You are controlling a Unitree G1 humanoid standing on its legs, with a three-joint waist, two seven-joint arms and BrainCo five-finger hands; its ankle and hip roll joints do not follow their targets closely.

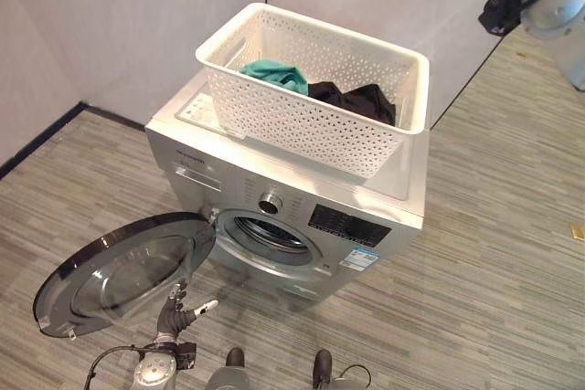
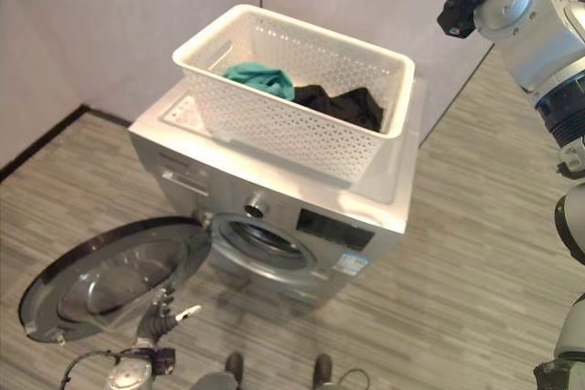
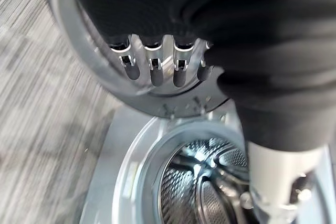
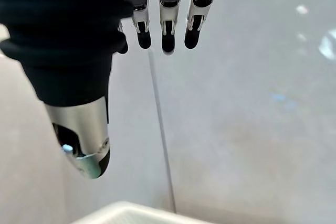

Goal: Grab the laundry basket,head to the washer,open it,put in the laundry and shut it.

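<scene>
Atop the washer (image 1: 302,216) a white laundry basket (image 1: 311,89) of clothes (image 1: 315,87), door (image 1: 123,271) swung wide, left hand (image 1: 178,310) relaxed below it, right hand (image 4: 163,19) raised above, fingers straight.

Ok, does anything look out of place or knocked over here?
Nothing spilled or damaged. The white basket sits squarely on top of the washer, with the teal and dark laundry inside. The door is swung wide open, as the task needs.
</scene>
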